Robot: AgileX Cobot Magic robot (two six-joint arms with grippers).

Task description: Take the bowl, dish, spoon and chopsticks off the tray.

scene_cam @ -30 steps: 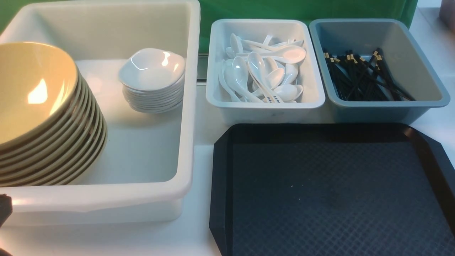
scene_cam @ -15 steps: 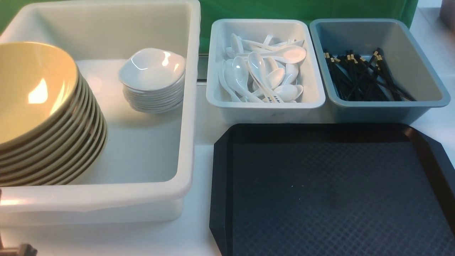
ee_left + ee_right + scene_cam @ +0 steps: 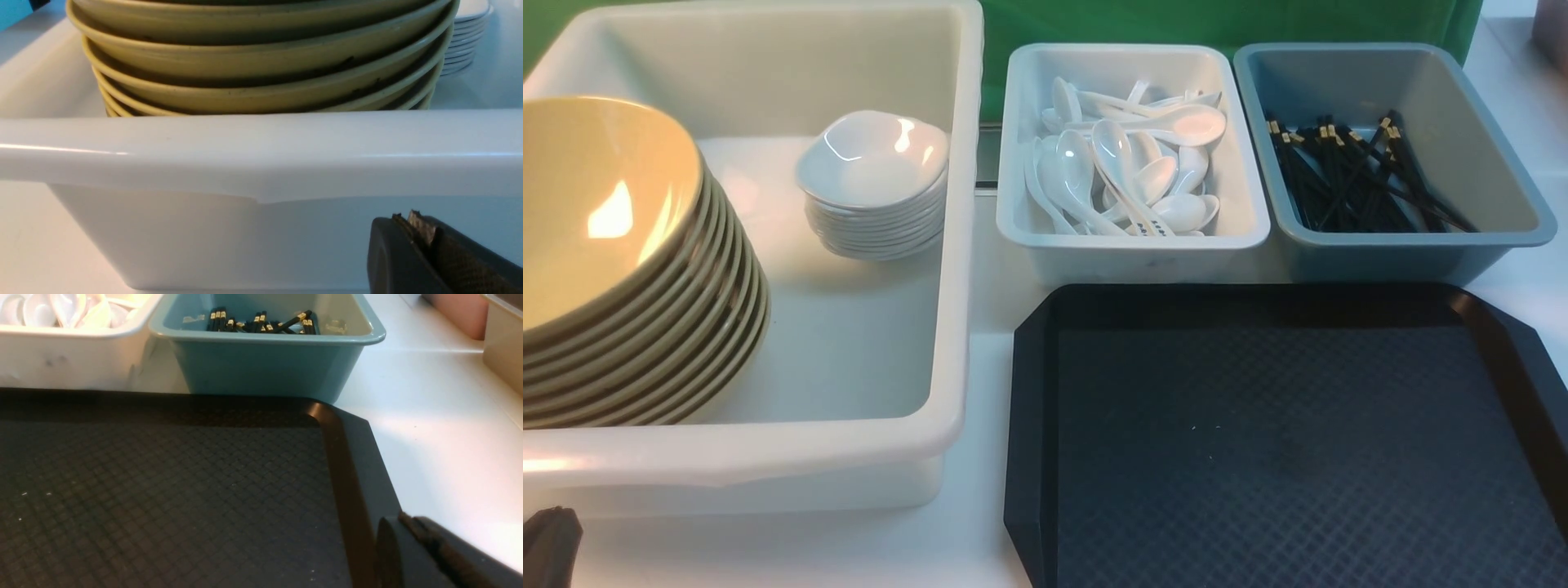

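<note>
The tray (image 3: 1282, 441) lies bare. Bowls (image 3: 621, 269) and dishes (image 3: 874, 184) fill the big tub (image 3: 849, 441); spoons (image 3: 1127, 163) and chopsticks (image 3: 1356, 175) fill the far tubs. Both the left end effector (image 3: 425, 232) and the right end effector (image 3: 408, 526) are clenched, holding nothing.

The tray (image 3: 1282, 441) looks like matt black plastic with a diamond-textured floor and a smoother, slightly shiny rim. The big white tub (image 3: 866, 441) is smooth, semi-gloss plastic. The stacked yellow bowls (image 3: 613, 245) and white dishes (image 3: 874, 180) gleam glossy.
</note>
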